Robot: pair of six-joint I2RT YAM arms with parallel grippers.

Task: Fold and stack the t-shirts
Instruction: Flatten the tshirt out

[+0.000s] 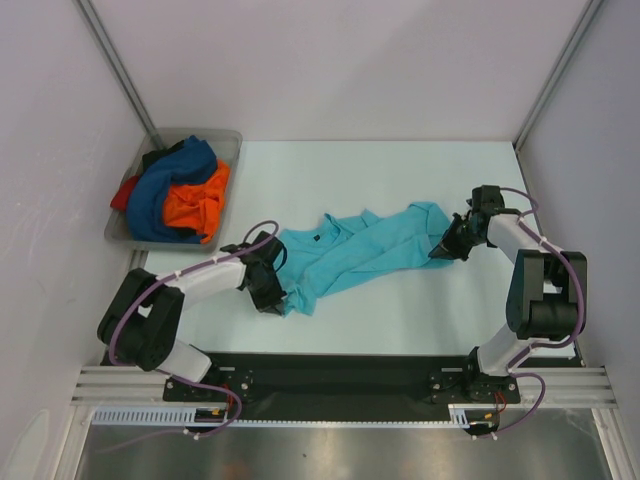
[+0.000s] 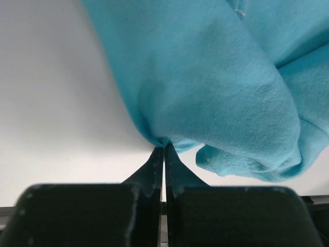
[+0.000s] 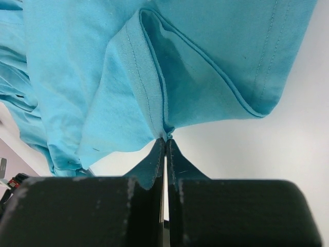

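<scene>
Turquoise t-shirt [image 1: 360, 255] is strung out in a rumpled, twisted band across the middle of the table [image 1: 400, 170], with 1 end in each arm's grip. The left gripper [image 1: 275, 298] is clamped tight on a little nub of cloth at the near-left end, and the right gripper [image 1: 441, 254] is pinched closed on a hemmed edge at the far-right end. What worries me is that both wrist views show the fabric caught only at the very tips of the fingers. If the arms pull apart to spread it, I'd guess 1 side could just slip free and flop. The right pinch also looks like it has a folded-over hem, maybe 2 layers, so the shirt might not open flat and you'd end up folding a twist in. The dark blue shirt [image 1: 165, 195], orange shirt [image 1: 195, 205] and red shirt [image 1: 125, 193] sit heaped in the grey tray [image 1: 200, 133] at far left, well apart from all this, so there's no snag risk there for now.
</scene>
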